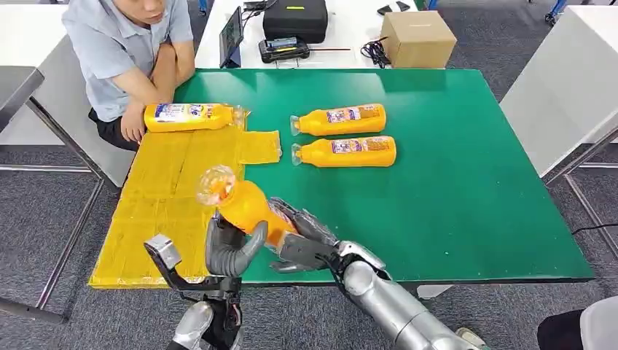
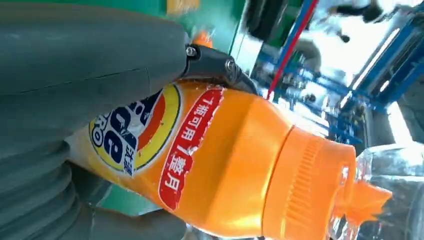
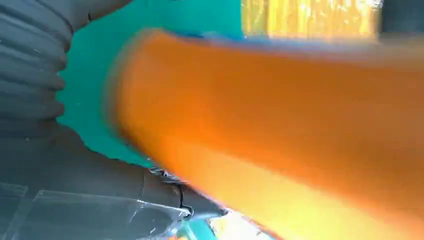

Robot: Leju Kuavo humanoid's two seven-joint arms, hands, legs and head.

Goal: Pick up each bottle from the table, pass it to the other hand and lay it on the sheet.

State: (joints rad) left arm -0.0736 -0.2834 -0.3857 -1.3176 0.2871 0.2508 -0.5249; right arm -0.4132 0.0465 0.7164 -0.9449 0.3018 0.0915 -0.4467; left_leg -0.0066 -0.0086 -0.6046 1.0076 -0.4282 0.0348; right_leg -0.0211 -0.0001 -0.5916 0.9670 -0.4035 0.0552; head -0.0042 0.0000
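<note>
An orange bottle (image 1: pixel 244 204) with a clear cap hangs tilted over the table's front edge, cap toward the yellow sheet (image 1: pixel 167 197). My left hand (image 1: pixel 227 248) grips its body from below, thumb across it. My right hand (image 1: pixel 302 237) is open against the base end. In the left wrist view the left hand (image 2: pixel 75 75) clasps the labelled bottle (image 2: pixel 225 165). The right wrist view has the bottle (image 3: pixel 280 125) blurred against my right hand (image 3: pixel 75 175). Another bottle (image 1: pixel 188 117) lies on the sheet's far edge. Two more bottles (image 1: pixel 342 120) (image 1: pixel 348 152) lie side by side on the green table (image 1: pixel 474 182).
A person (image 1: pixel 127 51) sits at the table's far left corner, forearm beside the bottle on the sheet. Behind the green table a white table carries a cardboard box (image 1: pixel 417 38) and a black case (image 1: pixel 295 18). White tables stand on both sides.
</note>
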